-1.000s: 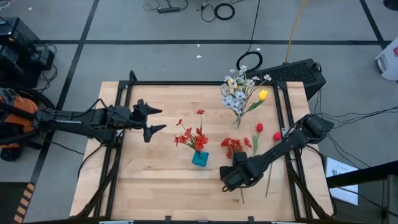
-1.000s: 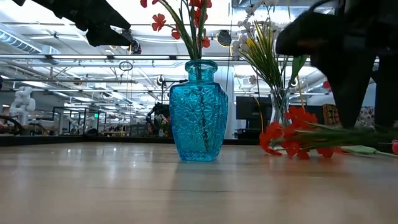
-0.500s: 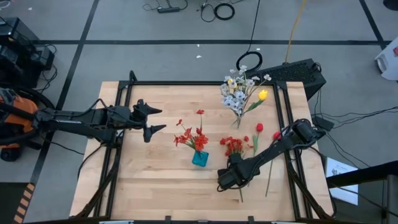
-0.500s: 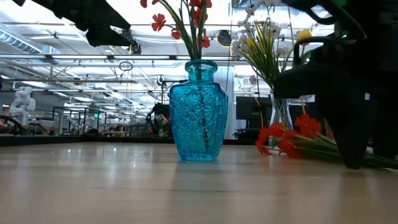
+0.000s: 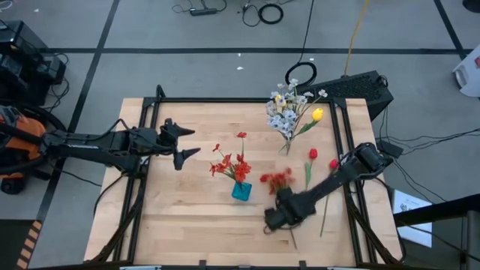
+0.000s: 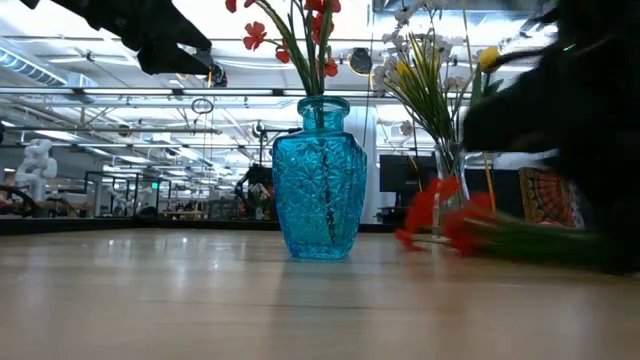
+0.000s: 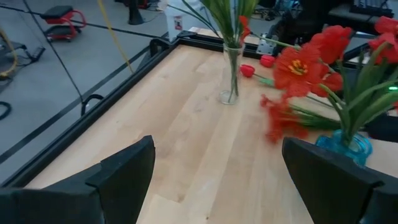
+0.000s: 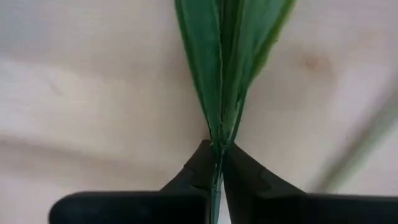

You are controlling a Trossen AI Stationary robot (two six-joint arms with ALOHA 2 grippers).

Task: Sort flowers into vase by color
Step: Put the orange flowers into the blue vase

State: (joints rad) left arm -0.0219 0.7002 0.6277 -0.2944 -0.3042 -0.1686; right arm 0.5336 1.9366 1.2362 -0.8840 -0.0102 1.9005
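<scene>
Right gripper (image 5: 274, 218) clamped on green stem of red blossom spray (image 5: 279, 180), low over table (image 5: 187, 225), just right of blue vase (image 5: 241, 191). Left gripper (image 5: 186, 145) spread wide, idle at table's left.

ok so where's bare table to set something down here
Bare wood fills the near-left corner, between the blue vase and the table's left edge. The right half is crowded: the clear vase, loose red tulips, and the right gripper shut on a red spray.
</scene>
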